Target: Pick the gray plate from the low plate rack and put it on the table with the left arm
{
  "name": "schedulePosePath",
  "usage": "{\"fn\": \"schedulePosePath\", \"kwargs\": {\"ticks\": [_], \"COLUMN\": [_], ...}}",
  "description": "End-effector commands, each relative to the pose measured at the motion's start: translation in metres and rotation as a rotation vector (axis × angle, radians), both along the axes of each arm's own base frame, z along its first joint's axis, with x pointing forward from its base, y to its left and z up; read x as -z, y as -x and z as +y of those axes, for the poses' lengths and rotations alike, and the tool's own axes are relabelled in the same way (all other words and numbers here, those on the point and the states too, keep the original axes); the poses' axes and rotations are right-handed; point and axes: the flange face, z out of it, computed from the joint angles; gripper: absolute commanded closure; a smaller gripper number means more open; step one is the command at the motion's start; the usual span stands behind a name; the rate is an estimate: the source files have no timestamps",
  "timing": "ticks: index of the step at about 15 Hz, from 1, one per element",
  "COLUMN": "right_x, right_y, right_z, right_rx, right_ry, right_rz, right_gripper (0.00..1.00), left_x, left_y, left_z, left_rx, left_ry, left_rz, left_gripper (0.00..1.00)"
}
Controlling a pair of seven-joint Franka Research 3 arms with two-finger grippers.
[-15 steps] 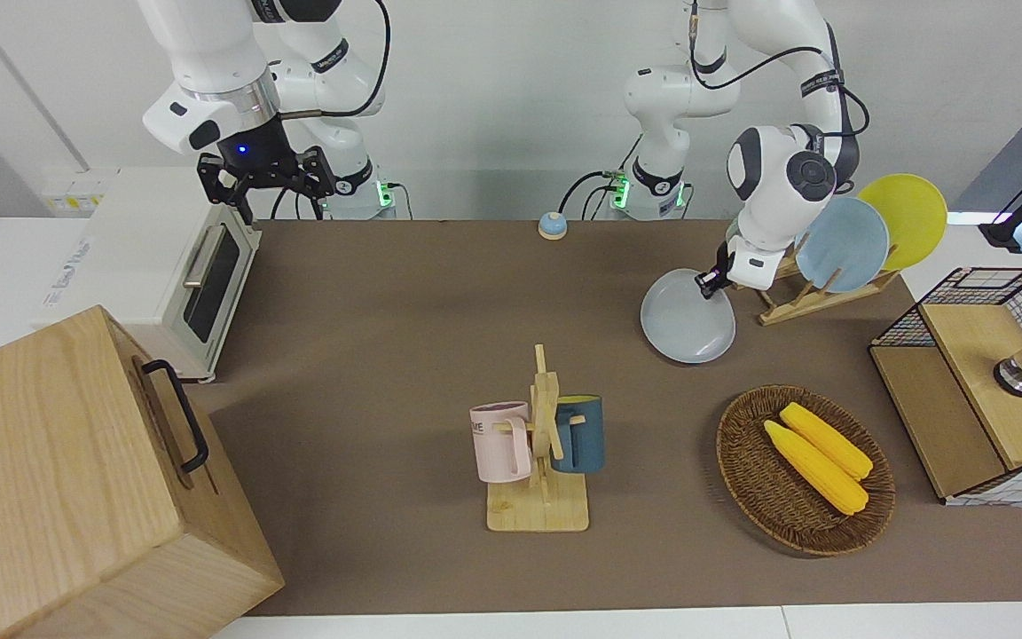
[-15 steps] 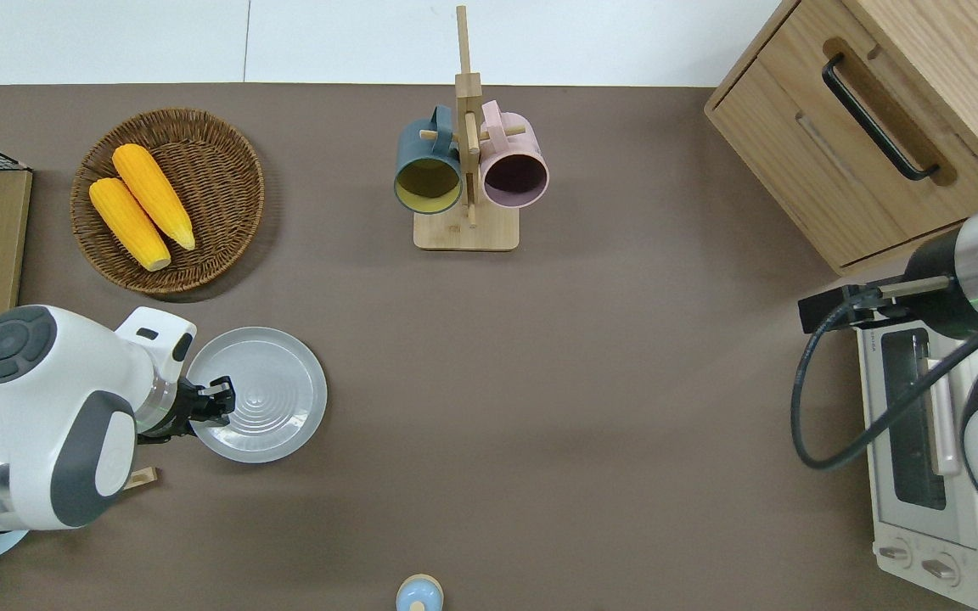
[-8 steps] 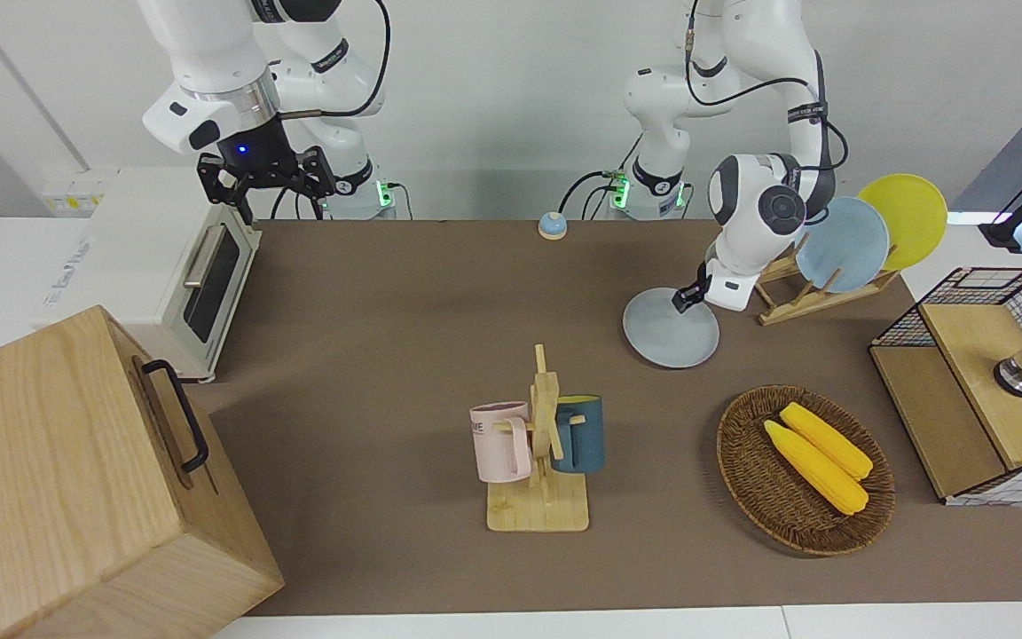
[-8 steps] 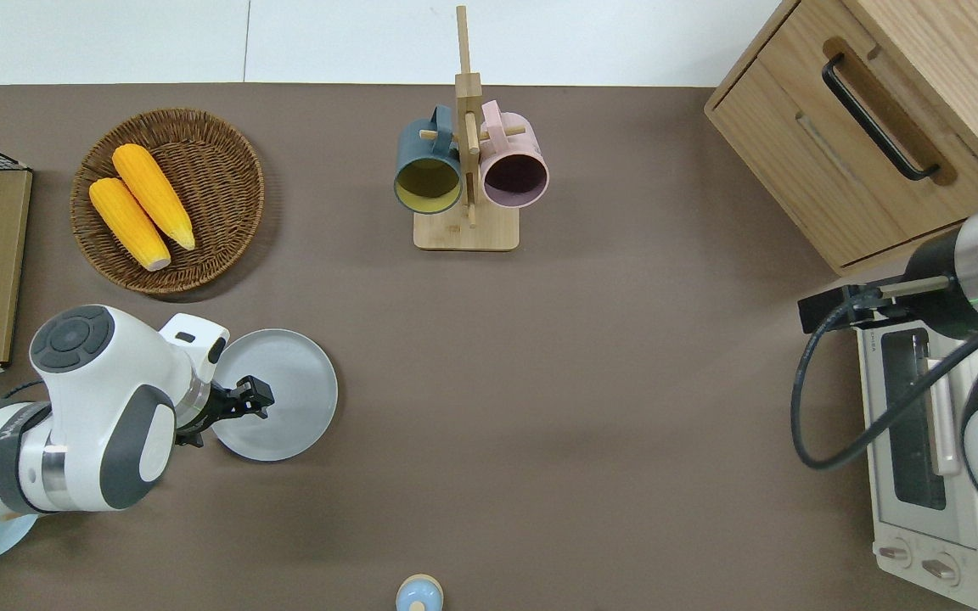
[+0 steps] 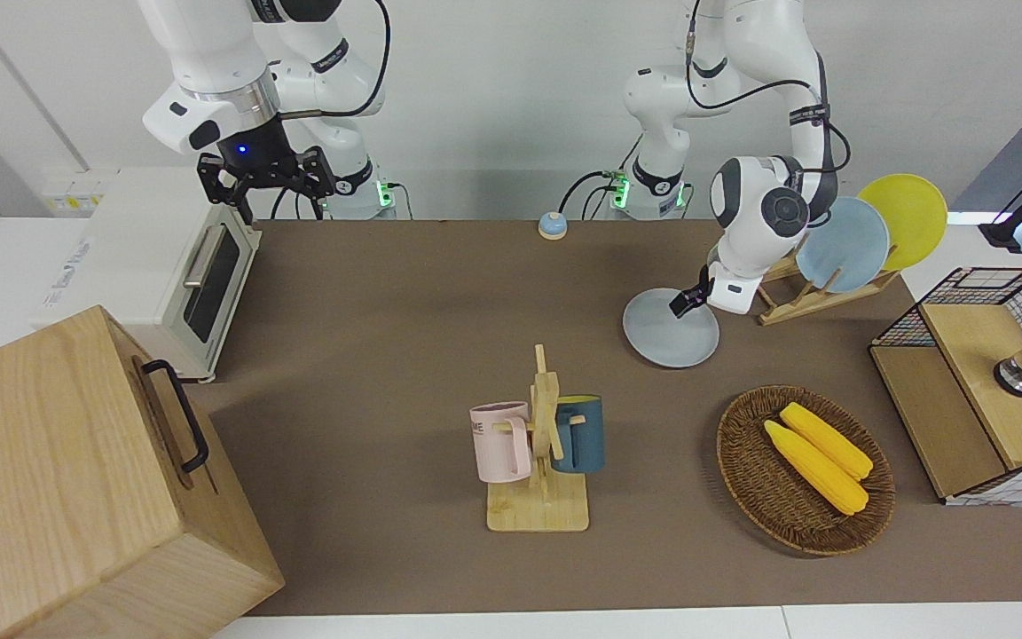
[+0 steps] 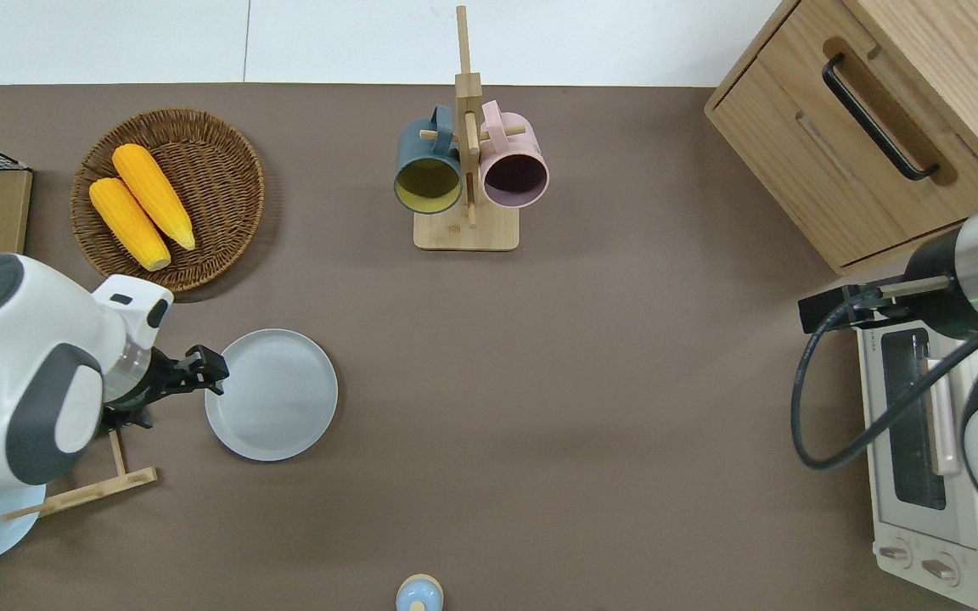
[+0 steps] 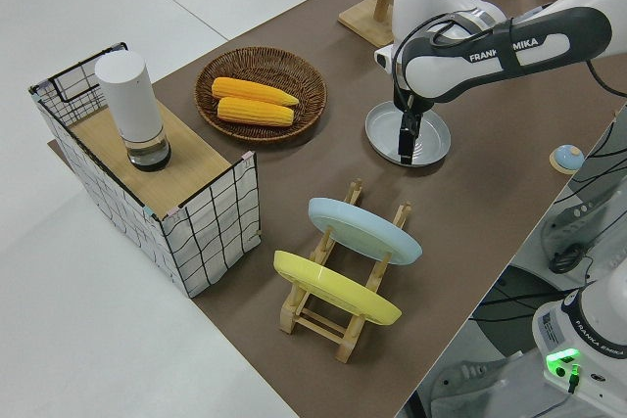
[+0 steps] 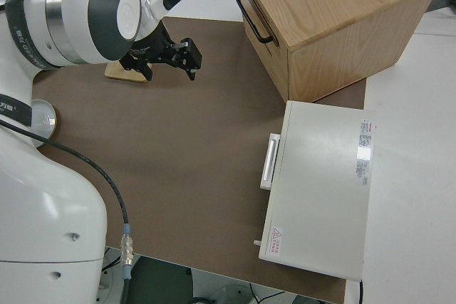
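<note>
From the front, shows the gray plate (image 5: 669, 341) lying flat on the surface (image 5: 404, 302), out of the rack (image 5: 817, 297), which stands at 2 o'clock from it. Shows the left tool (image 5: 682, 303) low over the plate's rim at 1 o'clock. Cannot tell how wide it stands, nor whether it touches the rim. Finds a blue plate (image 5: 844, 244) and a yellow plate (image 5: 906, 217) leaning in the rack, and a basket (image 5: 746, 461) with two corn cobs at 5 o'clock from the gray plate. Has the right arm parked, its tool (image 5: 267, 182) spread wide.

From overhead, puts the left tool (image 6: 210, 370) at the gray plate's (image 6: 281, 403) rim near 10 o'clock, the rack (image 6: 81, 492) at 8 o'clock and the basket (image 6: 234, 144) at 11 o'clock, apart from the plate.

From the left side, sets the gray plate (image 7: 433, 134) flat at 1 o'clock from the rack (image 7: 338, 315), the left tool (image 7: 406, 149) pointing straight down at it.

From the right side, confirms the right tool (image 8: 187, 58) wide and holding nothing.
</note>
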Motion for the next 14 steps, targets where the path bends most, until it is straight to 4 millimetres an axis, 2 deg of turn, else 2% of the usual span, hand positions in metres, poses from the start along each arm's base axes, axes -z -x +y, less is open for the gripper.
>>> {"fn": "schedulePosePath", "kwargs": {"ticks": [1,7,9,12,14], "right_x": [-0.004,-0.004,-0.005,-0.004,-0.004], "right_y": [0.002,0.002,0.002,0.002,0.002], "right_z": [-0.001,-0.001,-0.001,-0.001,-0.001], "right_rx": [0.014,0.014,0.014,0.014,0.014], "right_ry": [0.003,0.003,0.002,0.003,0.002], "right_rz": [0.002,0.002,0.001,0.002,0.004], "right_gripper": [0.017,0.017,0.017,0.017,0.017], "left_x": [-0.062,-0.130,-0.155,-0.191,-0.218], "left_y": [-0.010,-0.017,-0.017,-0.008,0.001], "left_z": [0.025,0.029,0.030,0.038,0.036], "left_rx": [0.012,0.078,0.163,0.275,0.359], "left_ry": [-0.005,0.026,0.047,0.081,0.133], "left_rz": [0.017,-0.031,-0.039,-0.024,-0.034], "left_gripper": [0.01,0.02,0.02,0.02,0.02]}}
